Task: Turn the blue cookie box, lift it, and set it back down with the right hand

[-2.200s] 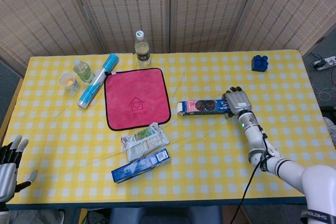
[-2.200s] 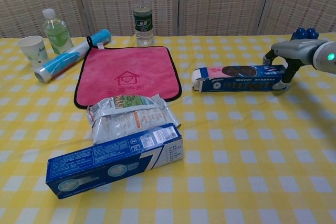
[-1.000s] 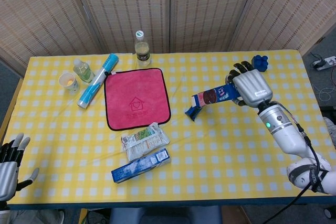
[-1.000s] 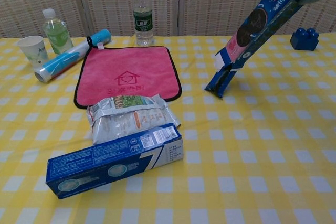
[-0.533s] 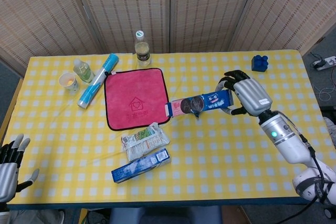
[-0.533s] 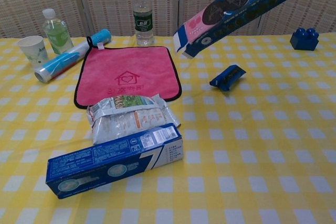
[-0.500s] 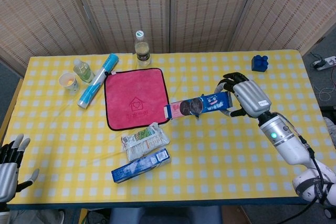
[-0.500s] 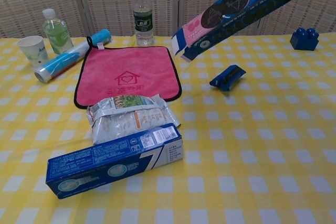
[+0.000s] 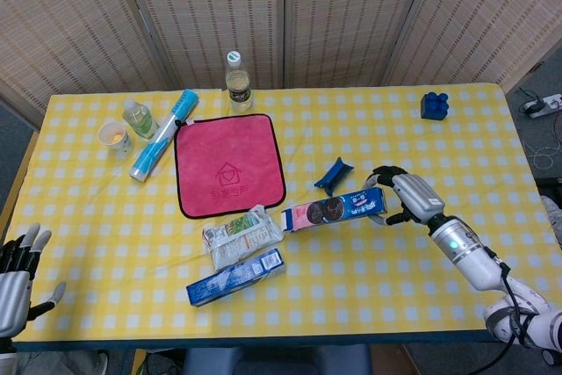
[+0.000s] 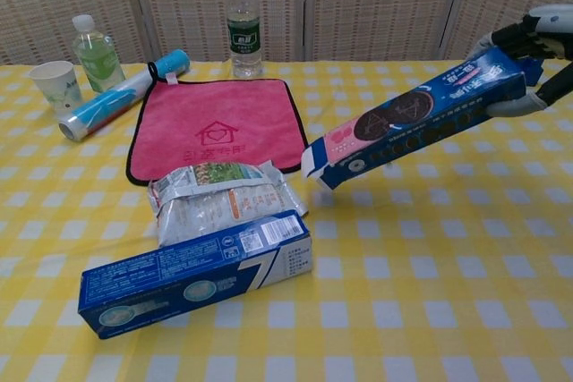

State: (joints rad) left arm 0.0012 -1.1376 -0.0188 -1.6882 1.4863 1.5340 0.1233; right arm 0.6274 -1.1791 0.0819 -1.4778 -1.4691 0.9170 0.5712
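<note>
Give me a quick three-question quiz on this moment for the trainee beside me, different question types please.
1. True or false: the blue cookie box lies flat on the table.
2. Which hand holds the cookie box? A) the left hand B) the right hand
3. Fill in: in the head view, the small blue piece lies on the tablecloth between the cookie box and the ____.

Key: 1. False; it is held tilted, its free end lower. 2. B. 3. The pink cloth.

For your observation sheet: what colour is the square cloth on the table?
The cloth is pink with a black border, clearest in the chest view.
</note>
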